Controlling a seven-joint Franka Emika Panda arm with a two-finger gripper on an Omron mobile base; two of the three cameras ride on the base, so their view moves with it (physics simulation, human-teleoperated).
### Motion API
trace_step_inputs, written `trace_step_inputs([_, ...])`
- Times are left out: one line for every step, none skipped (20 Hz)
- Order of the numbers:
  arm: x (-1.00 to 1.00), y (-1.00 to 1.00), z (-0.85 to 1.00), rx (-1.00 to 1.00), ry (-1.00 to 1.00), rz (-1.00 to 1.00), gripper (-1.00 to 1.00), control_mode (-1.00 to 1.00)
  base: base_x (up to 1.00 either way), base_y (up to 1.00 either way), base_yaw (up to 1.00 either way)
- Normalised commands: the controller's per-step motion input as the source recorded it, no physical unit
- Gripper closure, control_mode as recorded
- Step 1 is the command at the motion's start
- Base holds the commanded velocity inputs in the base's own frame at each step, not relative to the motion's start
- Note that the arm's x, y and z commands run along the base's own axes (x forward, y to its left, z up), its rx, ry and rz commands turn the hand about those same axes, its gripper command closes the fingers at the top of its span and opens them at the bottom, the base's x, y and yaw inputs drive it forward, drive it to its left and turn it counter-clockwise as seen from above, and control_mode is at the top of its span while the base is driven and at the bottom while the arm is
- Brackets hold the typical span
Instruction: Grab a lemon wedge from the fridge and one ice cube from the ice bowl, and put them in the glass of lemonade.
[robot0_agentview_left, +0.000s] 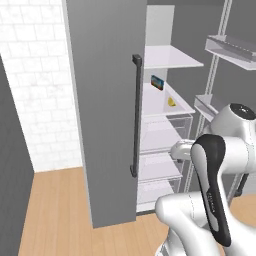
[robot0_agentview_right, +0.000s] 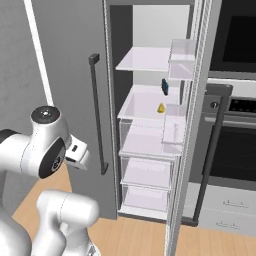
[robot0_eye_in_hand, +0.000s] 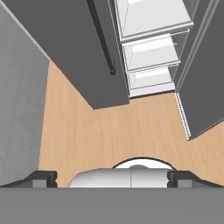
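Observation:
The fridge (robot0_agentview_left: 100, 110) stands ahead with its left door shut and its right door (robot0_agentview_right: 196, 125) swung open. The lemon wedge (robot0_agentview_left: 171, 102), a tiny yellow piece, lies on the second white shelf, also seen from the right as the lemon wedge (robot0_agentview_right: 161, 108). My gripper (robot0_eye_in_hand: 112, 179) is open with nothing between its fingertips (robot0_eye_in_hand: 41, 178). It points down at the wooden floor in front of the fridge (robot0_eye_in_hand: 74, 39), well below and short of the wedge's shelf. The ice bowl and the glass of lemonade are out of view.
A small blue-and-red packet (robot0_agentview_left: 157, 81) stands behind the wedge on the same shelf. Clear drawers (robot0_agentview_right: 147, 172) fill the lower fridge. A long dark handle (robot0_agentview_left: 135, 115) runs down the shut door. A black oven (robot0_agentview_right: 235, 135) sits right of the open door. A white tiled wall (robot0_agentview_left: 35, 85) is left.

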Motion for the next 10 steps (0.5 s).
trace_step_inputs([0.00, 0.00, 0.00, 0.00, 0.00, 0.00, -1.00, 1.00, 0.00, -0.04, -0.19])
trace_step_inputs([0.00, 0.00, 0.00, 0.00, 0.00, 0.00, -1.00, 1.00, 0.00, -0.09, -0.21])
trace_step_inputs([0.00, 0.00, 0.00, 0.00, 0.00, 0.00, -1.00, 1.00, 0.00, -0.15, -0.22])
trace_step_inputs([0.00, 0.00, 0.00, 0.00, 0.00, 0.00, -1.00, 1.00, 0.02, -0.19, -0.21])
trace_step_inputs([0.00, 0.00, 0.00, 0.00, 0.00, 0.00, -1.00, 1.00, 0.04, -0.21, -0.21])
trace_step_inputs([0.00, 0.00, 0.00, 0.00, 0.00, 0.00, -1.00, 1.00, 0.00, -0.22, -0.21])
trace_step_inputs([0.00, 0.00, 0.00, 0.00, 0.00, 0.00, -1.00, 1.00, 0.00, -0.21, -0.20])
trace_step_inputs([0.00, 0.00, 0.00, 0.00, 0.00, 0.00, -1.00, 1.00, 0.00, -0.22, -0.20])
trace_step_inputs([0.00, 0.00, 0.00, 0.00, 0.00, 0.00, -1.00, 1.00, 0.00, -0.26, -0.20])
trace_step_inputs([0.00, 0.00, 0.00, 0.00, 0.00, 0.00, -1.00, 1.00, 0.00, -0.30, -0.19])
